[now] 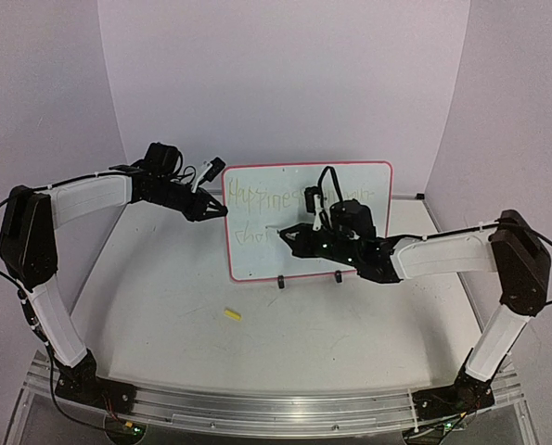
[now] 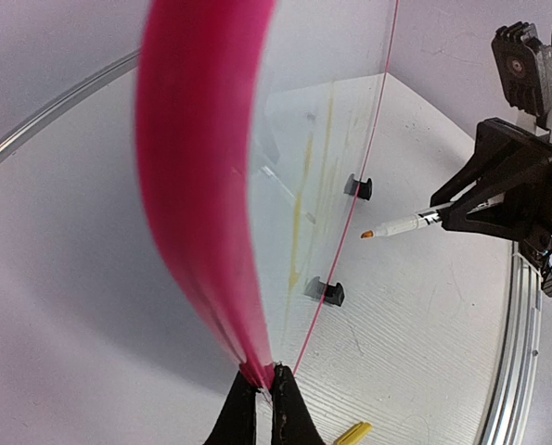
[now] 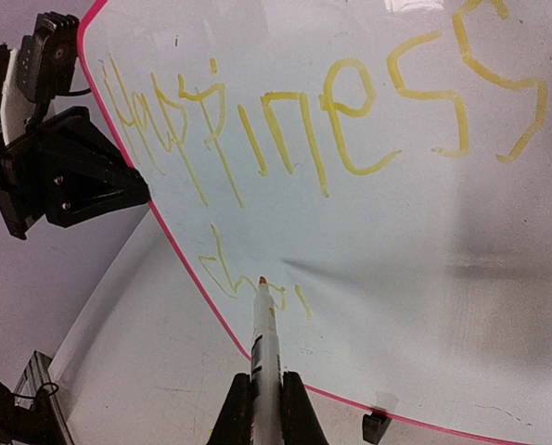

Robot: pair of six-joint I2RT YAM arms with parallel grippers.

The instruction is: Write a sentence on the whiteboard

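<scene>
The whiteboard [image 1: 257, 255] stands upright on two black clip feet [image 1: 281, 281] at the table's middle. The sentence [image 1: 262, 195] is in faint yellow: "Happiness" [image 3: 294, 130] on the top line, with more words to its right partly hidden by my right arm, and a few first letters [image 3: 222, 273] on the second line. My left gripper [image 1: 222, 209] is shut on the board's red-pink left edge [image 2: 211, 213], seen edge-on. My right gripper [image 3: 264, 380] is shut on a white marker [image 3: 264, 338], whose tip is held clear of the board by the second-line letters. The marker also shows in the left wrist view [image 2: 401, 225].
A yellow marker cap [image 1: 231, 314] lies on the table in front of the board, and also shows in the left wrist view [image 2: 353, 433]. An aluminium rail [image 1: 276, 408] runs along the near table edge. Purple walls enclose the back and sides.
</scene>
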